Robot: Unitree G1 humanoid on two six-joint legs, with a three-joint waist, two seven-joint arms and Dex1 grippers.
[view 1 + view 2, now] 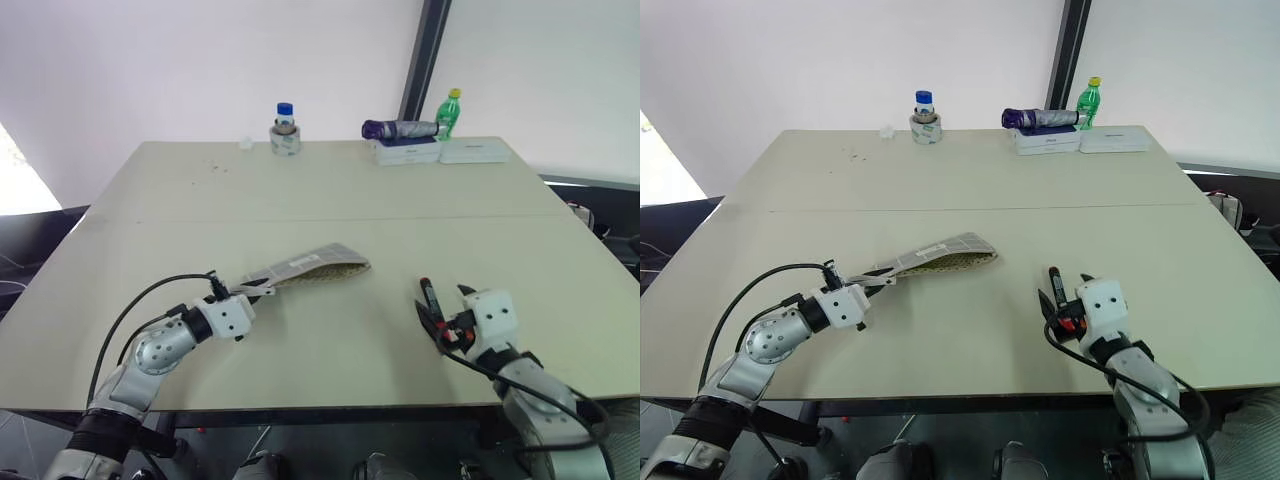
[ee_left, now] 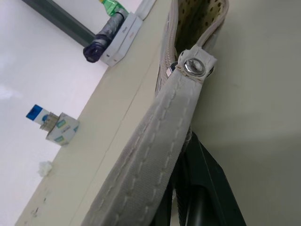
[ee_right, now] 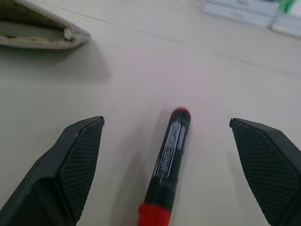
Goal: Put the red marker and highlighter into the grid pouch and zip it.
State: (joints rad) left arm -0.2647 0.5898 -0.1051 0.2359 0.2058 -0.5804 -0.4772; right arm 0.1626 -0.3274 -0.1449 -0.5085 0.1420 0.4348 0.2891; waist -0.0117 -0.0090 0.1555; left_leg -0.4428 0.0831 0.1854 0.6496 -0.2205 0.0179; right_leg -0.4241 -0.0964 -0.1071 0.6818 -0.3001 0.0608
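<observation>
A pale beige desk (image 1: 330, 200) stretched away toward a white wall. At the near left, the left gripper (image 1: 262, 290) had its jaws clenched on the grey strap at one end of the grid pouch (image 1: 312, 264). The pouch lay slanted away to the right, its held end lifted off the desk, its mouth gaping to show a dotted cream lining. Right of the pouch and apart from it, the red marker (image 3: 168, 165) lay on the desk, a dark barrel with red at both ends. The right gripper (image 1: 443, 310) hovered just over it at the near right, jaws released and spread wide on either side of the marker without touching it. Along the far edge stood a small jar with a blue lid (image 1: 285, 128), then a purple folded umbrella (image 1: 400, 129) lying on white boxes (image 1: 440, 150), and a green bottle (image 1: 450, 113) with a yellow cap.
</observation>
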